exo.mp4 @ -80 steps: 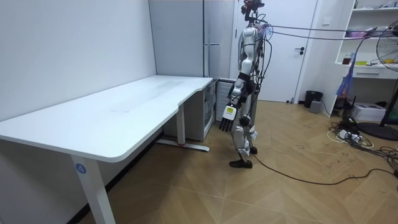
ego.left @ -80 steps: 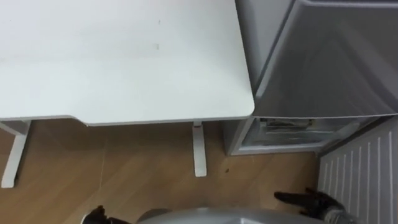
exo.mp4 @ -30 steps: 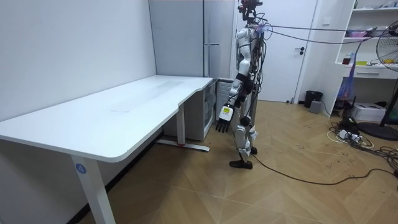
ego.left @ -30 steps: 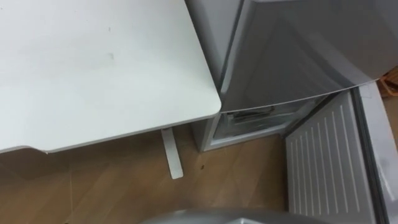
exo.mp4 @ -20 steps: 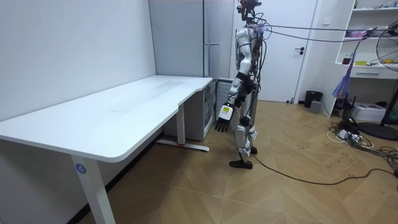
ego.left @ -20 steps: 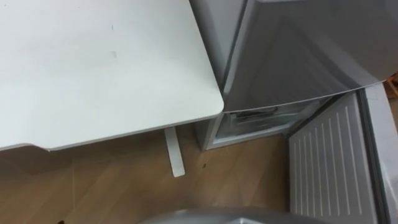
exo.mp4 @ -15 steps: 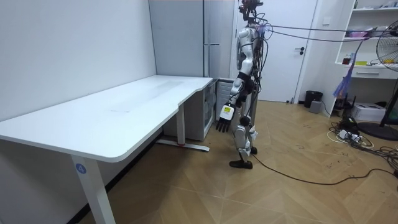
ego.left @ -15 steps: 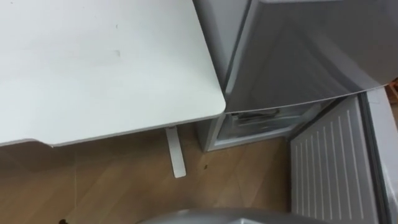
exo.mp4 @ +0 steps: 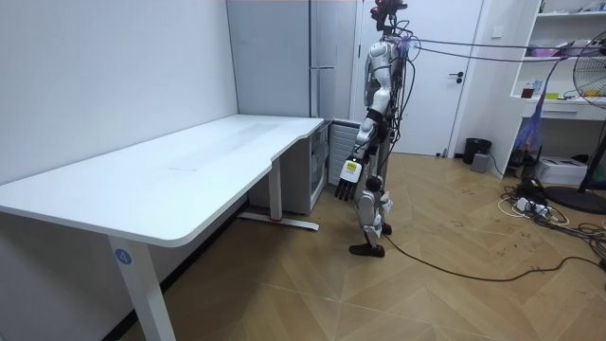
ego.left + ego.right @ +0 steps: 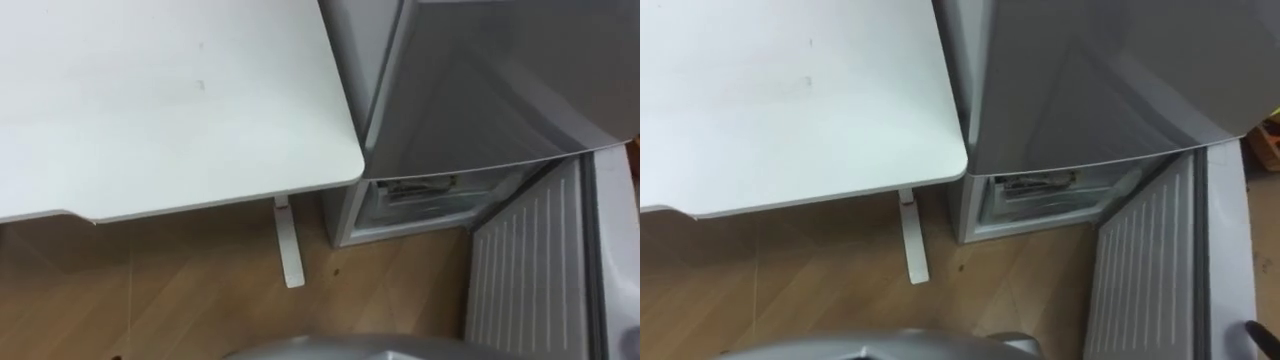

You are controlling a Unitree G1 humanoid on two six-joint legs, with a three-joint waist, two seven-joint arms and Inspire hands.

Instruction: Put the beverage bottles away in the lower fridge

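Note:
The grey fridge (image 10: 500,90) stands right of the white table (image 10: 180,100). Its lower compartment (image 10: 430,195) is open and shows a pale drawer front inside. The ribbed lower door (image 10: 530,270) swings out towards me on the right. In the room view I stand upright on the wooden floor before the fridge (image 9: 317,95), by the table's end. My left hand (image 9: 346,182) hangs at my side with straight fingers, holding nothing. A dark tip of my right hand (image 10: 1253,330) shows at the lower right edge of the right eye view.
The table's white leg (image 10: 289,245) stands on the wood floor just left of the fridge. Behind me are a white door (image 9: 445,76), a small dark bin (image 9: 476,150), a standing fan (image 9: 592,66) and cables on the floor (image 9: 540,204).
The eye view has turned right, bringing the open fridge door more into the picture. Both hands, seen at the lower edge 2.7 s ago, have dropped out of the left eye view.

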